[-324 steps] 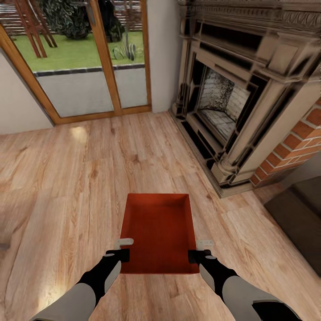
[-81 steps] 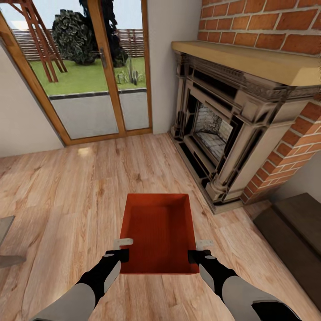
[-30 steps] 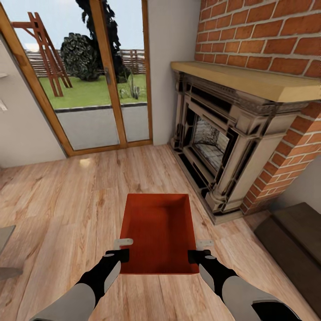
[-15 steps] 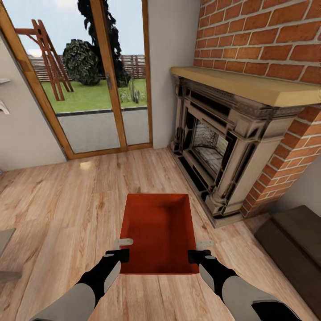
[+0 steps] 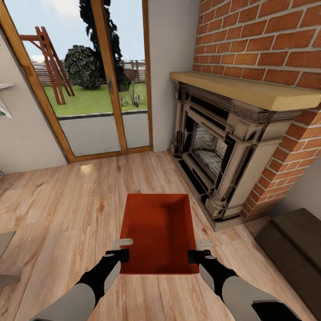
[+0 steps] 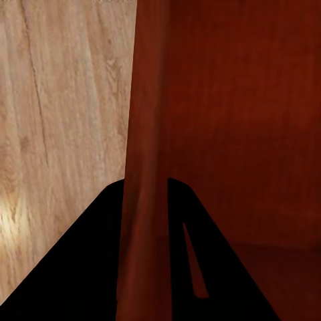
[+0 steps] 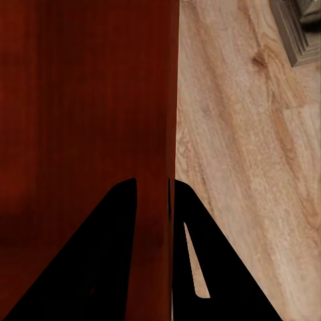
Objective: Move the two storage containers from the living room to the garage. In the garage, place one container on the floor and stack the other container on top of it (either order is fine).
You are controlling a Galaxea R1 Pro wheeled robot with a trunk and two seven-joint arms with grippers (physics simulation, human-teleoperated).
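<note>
In the living room, one orange-red storage container (image 5: 158, 232) hangs level above the wood-plank flooring, open side up and empty. My left gripper (image 5: 121, 249) is shut on its left side wall near the close end. My right gripper (image 5: 200, 250) is shut on the right side wall opposite. In the left wrist view the thin red wall (image 6: 144, 134) runs between the dark fingers (image 6: 87, 267) of the left gripper (image 6: 144, 221). The right wrist view shows the other wall (image 7: 164, 100) clamped in the right gripper (image 7: 155, 221). The garage is out of view.
A carved stone fireplace (image 5: 223, 151) under red brick stands ahead on the right. Wood-framed glass doors (image 5: 98, 89) lie ahead on the left. A low dark block (image 5: 294, 245) sits at the right edge and a grey object (image 5: 4, 240) at the left edge. Plank flooring (image 5: 67, 214) stretches ahead.
The camera has tilted up, so the doors and fireplace sit lower in the picture and more brick wall shows. The container and both grippers keep their place in the view.
</note>
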